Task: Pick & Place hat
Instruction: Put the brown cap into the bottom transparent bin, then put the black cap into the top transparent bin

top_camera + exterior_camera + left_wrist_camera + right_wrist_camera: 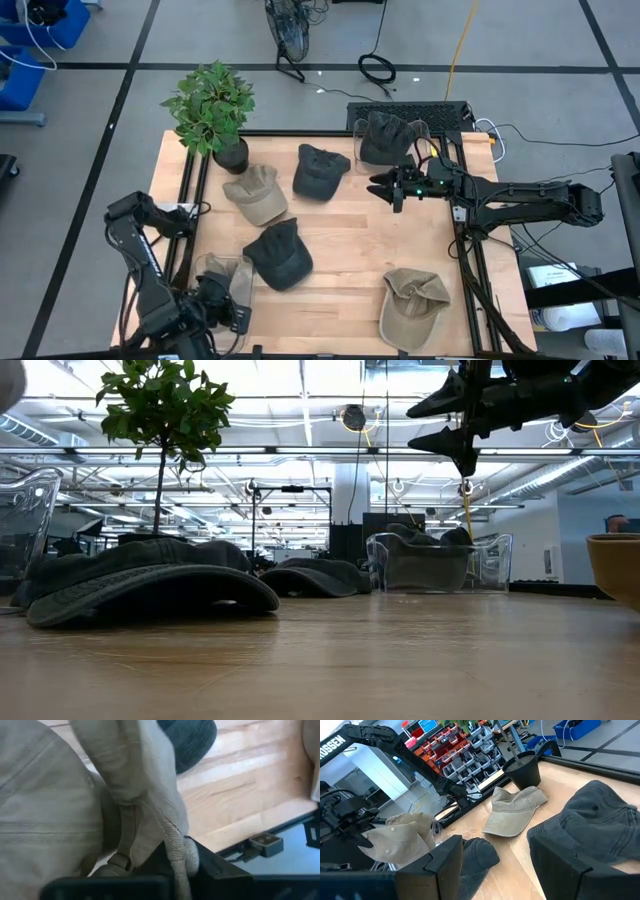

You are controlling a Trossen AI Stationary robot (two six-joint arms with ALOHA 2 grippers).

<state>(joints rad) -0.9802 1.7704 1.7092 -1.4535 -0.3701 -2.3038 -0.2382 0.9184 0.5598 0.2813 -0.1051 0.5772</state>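
My left gripper (215, 305) is at the table's near left corner, shut on a tan hat (228, 280) that sits at a clear bin (212, 270). This hat fills the left wrist view (60, 795) and shows far off in the right wrist view (395, 837). My right gripper (390, 187) is open and empty, high above the table (455, 420) near the far right. It stands beside a dark hat (320, 170), which lies flat (600, 825). Its fingers are about half open. My left gripper pinches a seamed edge of the tan hat's cloth (176, 851), next to the back strap, between its two fingers. The hat's crown bulges out in front of the fingers. The cloth hides the fingertips. Whether the hat rests in the bin cannot be told.
Another tan hat (255, 195) lies by a potted plant (212, 110). A dark hat (278, 255) is mid-table and a tan hat (412, 305) lies near right. A second clear bin (388, 135) at the far edge holds a dark hat. Bare wood shows between the hats (350, 235).
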